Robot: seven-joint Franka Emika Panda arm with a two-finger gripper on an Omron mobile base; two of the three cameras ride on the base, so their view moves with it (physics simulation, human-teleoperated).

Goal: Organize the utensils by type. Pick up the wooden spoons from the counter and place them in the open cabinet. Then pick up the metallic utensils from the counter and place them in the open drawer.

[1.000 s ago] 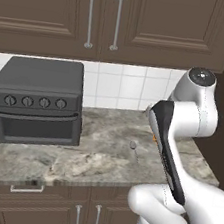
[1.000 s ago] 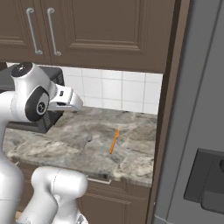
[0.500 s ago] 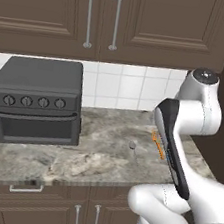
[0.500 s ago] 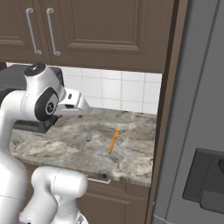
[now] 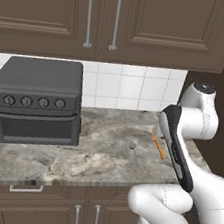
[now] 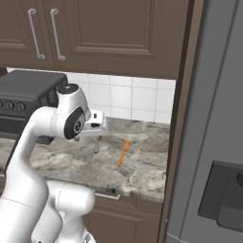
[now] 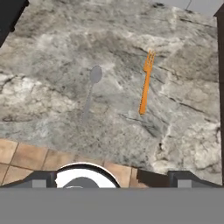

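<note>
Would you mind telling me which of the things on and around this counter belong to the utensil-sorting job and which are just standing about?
Job:
- grey metal spoon, lying flat on the counter
- orange fork, lying beside the spoon, apart from it

Standing about:
- toaster oven on the counter
- closed wall cabinets
- tiled backsplash
- refrigerator

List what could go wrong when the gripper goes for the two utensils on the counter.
The grey spoon is thin and nearly the colour of the veined counter, so a grasp could miss it or scrape stone. The orange fork lies flat beside it, leaving the fingers little to get under. In the hand view the counter's front edge is well clear of both handles, so a nudge would not push one off.
</note>
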